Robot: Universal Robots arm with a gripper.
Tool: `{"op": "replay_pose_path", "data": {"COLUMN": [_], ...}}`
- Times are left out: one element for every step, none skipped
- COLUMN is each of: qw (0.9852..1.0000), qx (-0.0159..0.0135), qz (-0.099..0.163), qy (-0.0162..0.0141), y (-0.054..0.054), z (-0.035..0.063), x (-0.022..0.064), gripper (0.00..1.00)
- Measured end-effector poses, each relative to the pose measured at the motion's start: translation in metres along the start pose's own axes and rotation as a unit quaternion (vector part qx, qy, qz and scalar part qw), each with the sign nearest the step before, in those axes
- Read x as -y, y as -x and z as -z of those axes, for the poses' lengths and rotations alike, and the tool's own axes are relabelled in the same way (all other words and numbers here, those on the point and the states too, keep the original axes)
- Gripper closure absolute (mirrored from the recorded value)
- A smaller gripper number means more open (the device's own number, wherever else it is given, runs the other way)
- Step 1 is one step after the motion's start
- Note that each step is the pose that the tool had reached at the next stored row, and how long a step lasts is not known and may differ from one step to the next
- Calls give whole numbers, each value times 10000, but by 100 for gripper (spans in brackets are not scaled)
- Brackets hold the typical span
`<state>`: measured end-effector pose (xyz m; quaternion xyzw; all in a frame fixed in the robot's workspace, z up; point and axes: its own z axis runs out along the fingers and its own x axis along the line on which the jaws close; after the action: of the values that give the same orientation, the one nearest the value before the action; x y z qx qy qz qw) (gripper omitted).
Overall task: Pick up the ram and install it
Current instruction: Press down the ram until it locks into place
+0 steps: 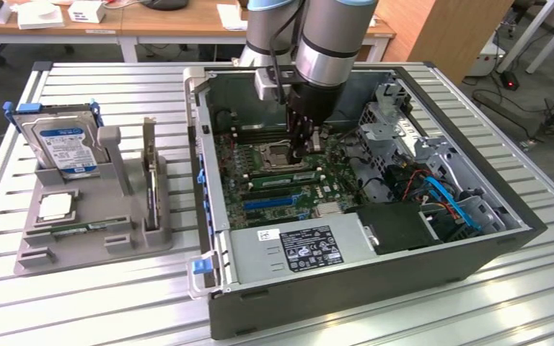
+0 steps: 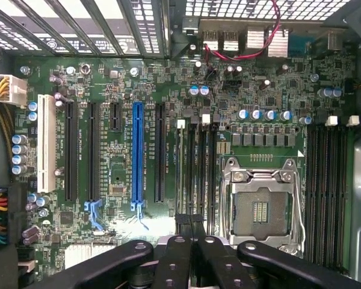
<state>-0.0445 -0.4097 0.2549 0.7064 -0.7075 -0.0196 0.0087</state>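
Note:
The ram (image 1: pixel 83 227) is a thin green stick lying flat in the front part of the grey tray (image 1: pixel 37 256), at the exterior view's left, outside the computer case (image 1: pixel 354 295). My gripper (image 1: pixel 301 153) hangs inside the case, low over the motherboard (image 2: pixel 120 156), far from the ram. Its black fingers are shut together, and I see nothing between them. In the wrist view my gripper (image 2: pixel 191 224) points at the dark memory slots (image 2: pixel 195 162) beside the empty processor socket (image 2: pixel 260 208).
The tray also holds an upright hard drive (image 1: pixel 63 148), a square silver chip (image 1: pixel 55 206) and an upright expansion card (image 1: pixel 149 180). Inside the case are the power supply (image 1: pixel 301 249), blue cables (image 1: pixel 450 198) and a drive cage (image 1: pixel 402 122). The case walls surround the arm.

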Motion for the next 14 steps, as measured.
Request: {"op": "replay_pose_path", "data": {"qw": [10000, 10000, 10000, 10000, 10000, 10000, 10000, 10000, 10000, 10000, 10000, 10000, 10000, 10000], "qx": [0, -1, -1, -1, 0, -1, -1, 0, -1, -1, -1, -1, -1, 1], "qz": [0, 0, 0, 0, 0, 0, 0, 0, 0, 0, 0, 0, 0, 0], "qy": [0, 1, 0, 0, 0, 1, 1, 0, 0, 1, 1, 1, 1, 0], "y": [0, 0, -1, -1, -1, -2, -2, -2, -2, -2, -2, -2, -2, -1], "z": [-8, -19, -33, -47, -59, -70, -81, -91, -93, -93, -93, -93, -94, -101], "x": [1, 1, 1, 2, 2, 3, 3, 3, 3, 3, 3, 3, 3, 4], "gripper": [91, 91, 91, 91, 91, 91, 91, 91, 91, 91, 91, 91, 91, 91]}}
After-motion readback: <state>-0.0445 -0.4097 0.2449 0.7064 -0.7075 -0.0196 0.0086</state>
